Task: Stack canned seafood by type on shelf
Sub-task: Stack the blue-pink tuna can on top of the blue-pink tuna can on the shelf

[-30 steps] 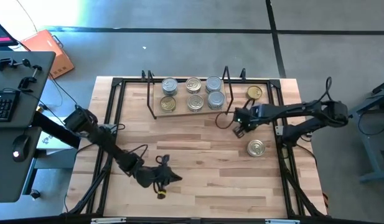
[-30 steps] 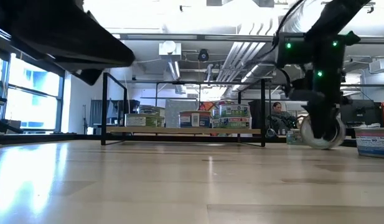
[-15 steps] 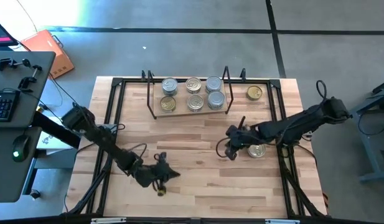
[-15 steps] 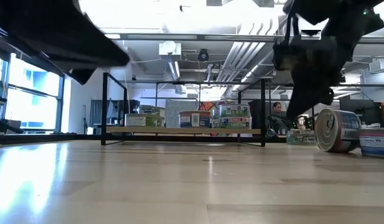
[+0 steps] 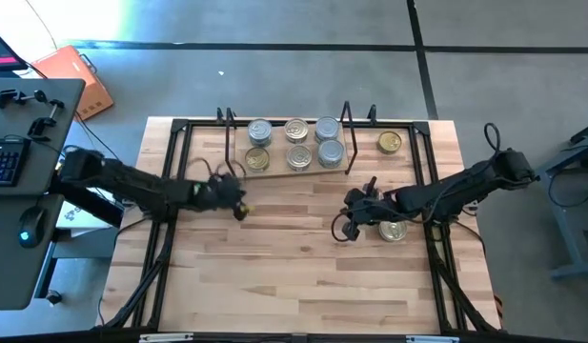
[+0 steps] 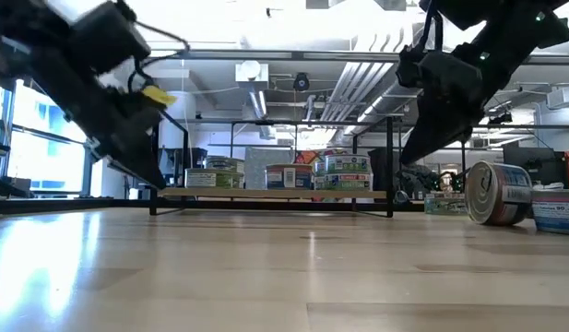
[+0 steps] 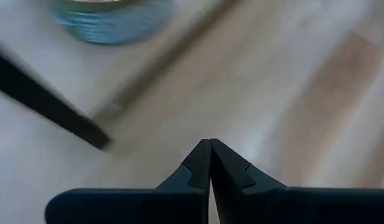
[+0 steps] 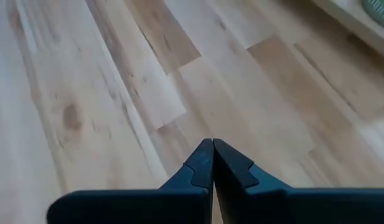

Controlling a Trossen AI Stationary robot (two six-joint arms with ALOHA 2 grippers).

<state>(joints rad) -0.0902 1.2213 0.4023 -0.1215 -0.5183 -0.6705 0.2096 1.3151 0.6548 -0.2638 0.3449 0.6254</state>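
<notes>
A: The left gripper [image 5: 238, 203] first. Its fingers are pressed together on nothing, and it hangs over the table [image 5: 294, 276] just short of the shelf's near-left corner.

B: The left wrist view agrees: the two dark tips meet in a point, with a tin and one black upright just beyond. Why is it sitting there?

A: My guess is it's lined up to nudge or reach for that front-left tin [image 5: 258, 159], the gold-topped one, but that's only a guess.

B: Moving rightward, the shelf [image 5: 277, 172] shows six tins from above, in two rows of three. The back-left one is silver, the right-hand pair [image 5: 330, 140] silver too; the middle two I can't sort by colour with confidence.

A: In the low view the right-hand end looks stacked two high, which fits sorting by type.

B: Past the shelf's right end, a gold-topped tin [image 5: 390, 143] stands alone on the table.

A: Then the right gripper [image 5: 351, 220], also shut and empty, low over the boards mid-table. Another tin [image 5: 394, 230] lies right beside that arm's forearm; in the low view it stands upright, and another beside it seems tipped on its side.

B: So three tins remain off the shelf, and that tipped one probably needs righting.
</notes>
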